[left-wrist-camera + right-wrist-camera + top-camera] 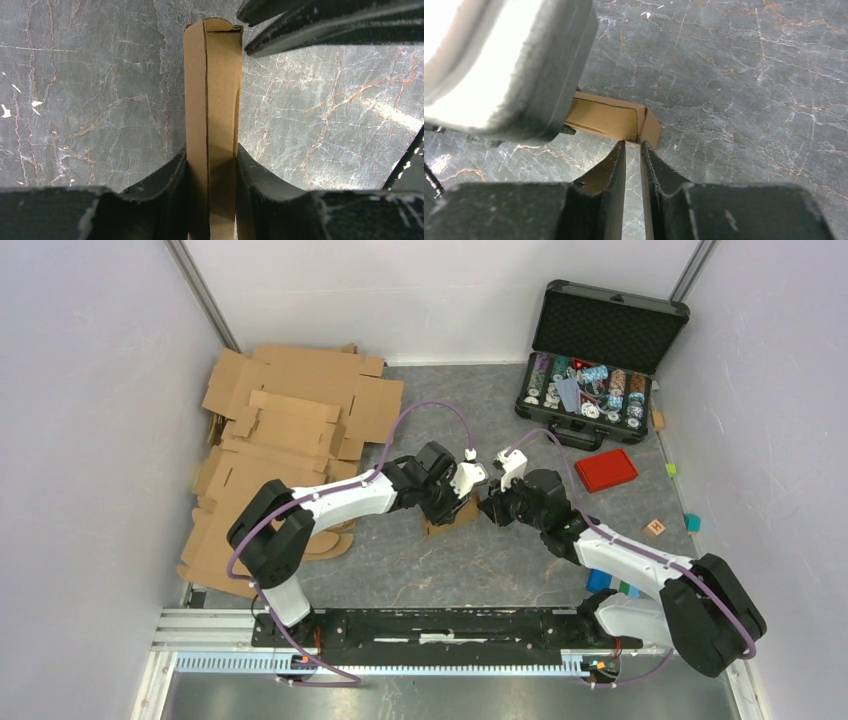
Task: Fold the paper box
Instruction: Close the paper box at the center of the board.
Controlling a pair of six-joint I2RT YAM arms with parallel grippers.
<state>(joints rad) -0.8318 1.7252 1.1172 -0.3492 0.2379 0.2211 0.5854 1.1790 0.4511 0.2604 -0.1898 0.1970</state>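
The paper box [452, 513] is a small brown folded cardboard piece on the grey table, between my two grippers. My left gripper [457, 496] is shut on it. In the left wrist view the box [212, 90] stands as a narrow brown strip clamped between the black fingers of the left gripper [211, 150]. My right gripper [493, 508] is just right of the box, with its jaws almost together and nothing between them. In the right wrist view the right gripper [632, 144] has its tips at the box's near end [610, 119]. The left gripper's body [509, 65] covers the rest of the box.
A pile of larger brown cardboard sheets [280, 440] lies at the left. An open black case [600, 350] of chips stands at the back right. A red lid [606, 469] lies in front of it. Small blocks [655, 528] lie by the right wall.
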